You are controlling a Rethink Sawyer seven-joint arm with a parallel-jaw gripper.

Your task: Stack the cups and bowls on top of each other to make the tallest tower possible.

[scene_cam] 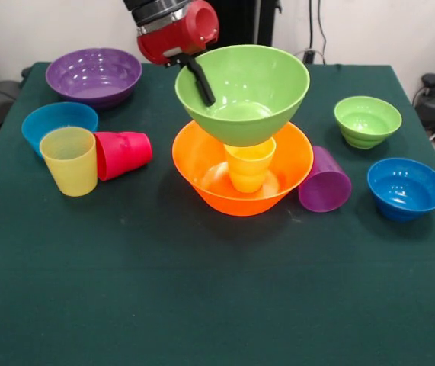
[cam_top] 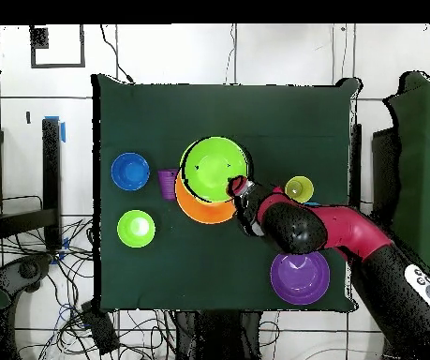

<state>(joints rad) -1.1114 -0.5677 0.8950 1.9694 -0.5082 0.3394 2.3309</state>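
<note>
1. Nearest the camera, the blue small bowl (scene_cam: 407, 187) sits loose on the green table (scene_cam: 202, 305), with the purple cup (scene_cam: 324, 181) on its side just beside the orange bowl (scene_cam: 202, 164).
2. Up goes the tower (scene_cam: 241, 126)! Orange bowl at the base, a yellow-orange cup (scene_cam: 250, 164) upright inside it, the large lime green bowl (scene_cam: 263, 95) held above that cup.
3. Gripper (scene_cam: 199, 80) pinches the lime bowl's rim: one finger inside, the other hidden behind the wall.
4. Two pieces up, eight left, I'd judge.
5. Count: six bowls, including the large purple bowl (scene_cam: 94, 75), the second blue bowl (scene_cam: 57, 120) and the small lime green bowl (scene_cam: 367, 120).
6. Four cups: pale yellow cup (scene_cam: 69, 160) upright, red-pink cup (scene_cam: 123, 154) tipped over.
</note>
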